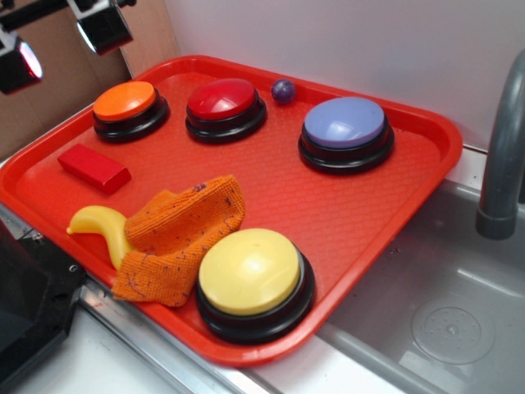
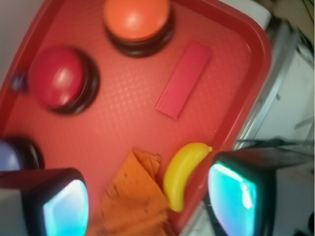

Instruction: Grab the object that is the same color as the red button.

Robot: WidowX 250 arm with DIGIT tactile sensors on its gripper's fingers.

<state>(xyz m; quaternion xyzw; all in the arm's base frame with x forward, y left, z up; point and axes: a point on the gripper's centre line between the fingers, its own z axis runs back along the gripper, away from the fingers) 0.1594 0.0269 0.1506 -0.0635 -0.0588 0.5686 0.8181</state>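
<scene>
1. Red, small, flat glossy rectangular block (image 1: 93, 168) lies on the large red plastic tray (image 1: 344, 213), near the orange-capped button (image 1: 130, 109).
2. It looks rigid, light and slippery; pinching across its short width seems best.
3. The gripper (image 2: 147, 204) hangs high above, jaws wide, holding nothing.

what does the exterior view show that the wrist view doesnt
Only exterior: the yellow button, the sink and the grey faucet.
Only wrist: the close-up view of both fingers, spread apart over the tray's near edge.
Both: red tray, red block, red button, orange button, banana, orange cloth, blue button, small purple ball.
</scene>
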